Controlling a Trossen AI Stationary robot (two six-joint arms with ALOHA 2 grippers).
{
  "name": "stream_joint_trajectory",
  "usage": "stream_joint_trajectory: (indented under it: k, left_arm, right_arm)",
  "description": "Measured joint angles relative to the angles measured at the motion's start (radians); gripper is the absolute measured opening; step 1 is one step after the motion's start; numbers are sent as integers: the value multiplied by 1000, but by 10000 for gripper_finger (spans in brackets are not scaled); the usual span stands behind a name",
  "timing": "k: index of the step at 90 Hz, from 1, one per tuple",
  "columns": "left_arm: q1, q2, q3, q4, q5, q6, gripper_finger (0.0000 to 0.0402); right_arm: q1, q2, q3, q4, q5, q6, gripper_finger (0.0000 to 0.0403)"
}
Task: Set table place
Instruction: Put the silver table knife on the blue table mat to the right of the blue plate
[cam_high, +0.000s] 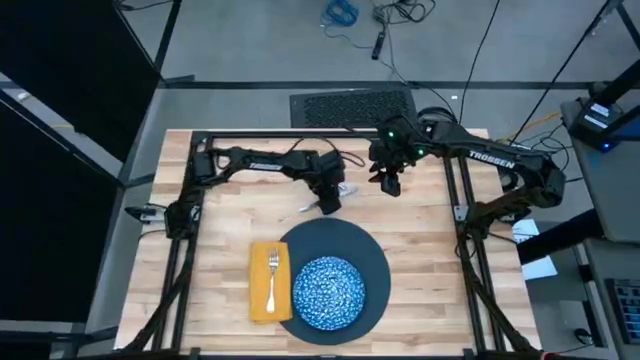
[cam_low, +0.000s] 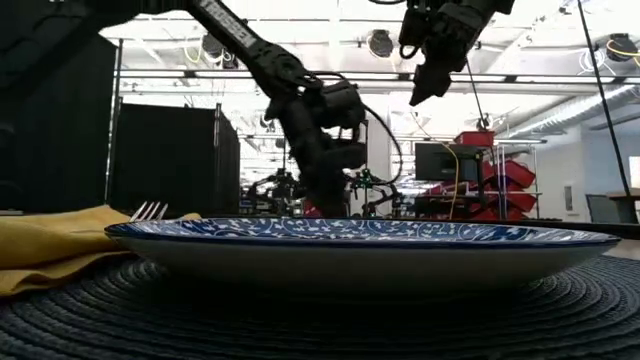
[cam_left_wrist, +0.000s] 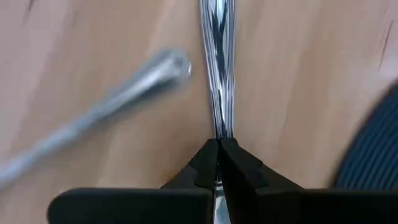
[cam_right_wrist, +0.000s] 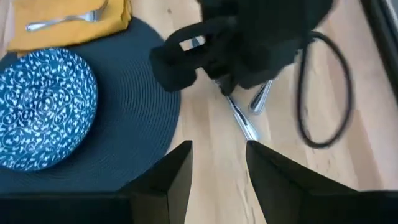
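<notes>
A dark slate-blue round placemat (cam_high: 372, 262) with a ribbed surface lies at the table's near middle. On it stands a blue-and-white speckled plate (cam_high: 327, 292). To the placemat's left is a mustard-yellow napkin (cam_high: 262, 300) with a fork (cam_high: 272, 275) on it. Two silver utensils lie beyond the placemat's far edge. My left gripper (cam_high: 328, 198) is low over them, shut on one (cam_left_wrist: 217, 74); the other (cam_left_wrist: 118, 99) lies loose beside it. Knife or spoon, I cannot tell which is which. My right gripper (cam_right_wrist: 217, 168) hangs open, raised above the table, just right of the left one. My left gripper pinches the silver utensil's slim handle (cam_left_wrist: 217, 127) between its two fingertips, coming from above and pointing down. The handle runs straight on ahead of the fingers over the wood. Whether it is lifted or rests on the table cannot be told.
The left arm (cam_right_wrist: 249, 37) crosses the far part of the table in front of my right gripper. A black frame rail (cam_high: 300, 135) runs along the far edge and posts stand at both sides. Bare planks (cam_high: 430, 240) show right of the placemat.
</notes>
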Motion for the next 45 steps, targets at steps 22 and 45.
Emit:
stream_joint_trajectory:
  k: [22, 45]
  left_arm:
    - [-9, 66, 136, -51, 56, 50, 0]
    - [-49, 50, 276, -135, 56, 85, 0]
  right_arm:
    - [-92, -202, -230, 134, 3, 84, 141]
    - [-117, -281, -502, 383, -82, 241, 141]
